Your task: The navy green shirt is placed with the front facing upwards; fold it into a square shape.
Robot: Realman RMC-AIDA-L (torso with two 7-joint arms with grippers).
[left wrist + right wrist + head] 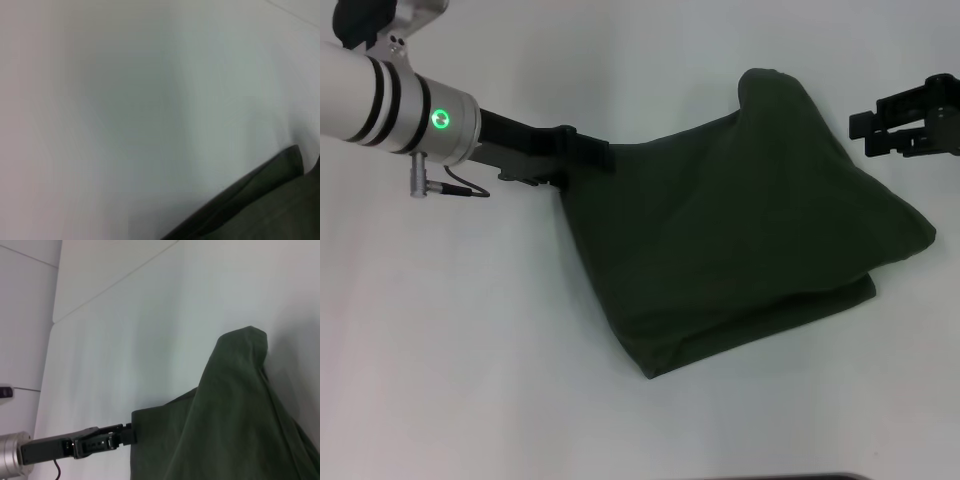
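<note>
Head view: left gripper (pixel 588 156) clenches the navy green shirt (pixel 740 240), folded, lying diagonally.

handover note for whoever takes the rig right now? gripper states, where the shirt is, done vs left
Left gripper: at the shirt's far-left corner, shut on the fabric edge.
Right gripper: off to the right, clear of the shirt, holding nothing; whether its fingers are open can't be told.
Navy green shirt: on the white table, already folded over into a layered, lopsided bundle; one far corner peaks up, near-right edge shows two layers.
Done: the first folds.
Left: flatten the raised corner, square up the edges, release.
</note>
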